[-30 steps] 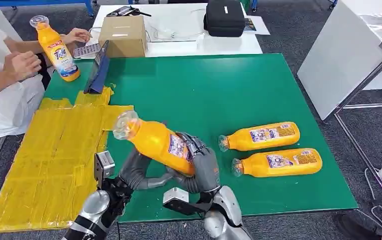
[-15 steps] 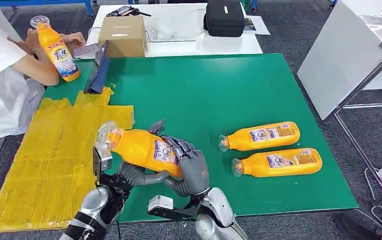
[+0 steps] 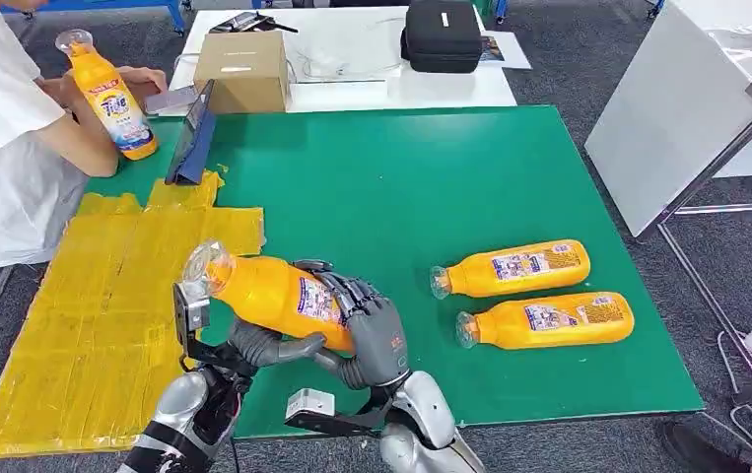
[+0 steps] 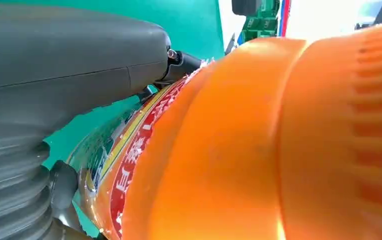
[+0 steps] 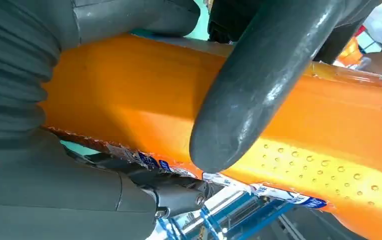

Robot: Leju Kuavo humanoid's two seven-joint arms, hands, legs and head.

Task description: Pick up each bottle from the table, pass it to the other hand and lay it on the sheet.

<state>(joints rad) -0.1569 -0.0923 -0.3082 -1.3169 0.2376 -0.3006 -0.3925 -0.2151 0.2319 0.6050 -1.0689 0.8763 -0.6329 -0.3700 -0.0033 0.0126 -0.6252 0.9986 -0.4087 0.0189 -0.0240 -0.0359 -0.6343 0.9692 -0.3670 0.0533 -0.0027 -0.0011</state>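
An orange bottle [image 3: 273,293] hangs tilted over the green table's [image 3: 431,177] near left part, its clear cap toward the yellow sheet [image 3: 86,315]. My right hand [image 3: 376,335] wraps its base end. My left hand [image 3: 258,345] holds it from beneath, near the middle. In the left wrist view the bottle [image 4: 279,150] lies against the thumb [image 4: 68,55]. In the right wrist view fingers [image 5: 259,80] cross the bottle [image 5: 128,95]. Two more orange bottles [image 3: 514,267] [image 3: 549,319] lie side by side on the table to the right.
A person [image 3: 7,168] at the far left holds another orange bottle [image 3: 105,94] upright at the table's corner. A tablet [image 3: 192,133] stands near it. A cardboard box [image 3: 241,69] and black case [image 3: 443,34] sit behind. A white board [image 3: 677,108] leans at the right.
Both hands have carried the bottle left and lower, so its cap is now over the sheet's edge. The person has leaned in and taken hold of the far bottle.
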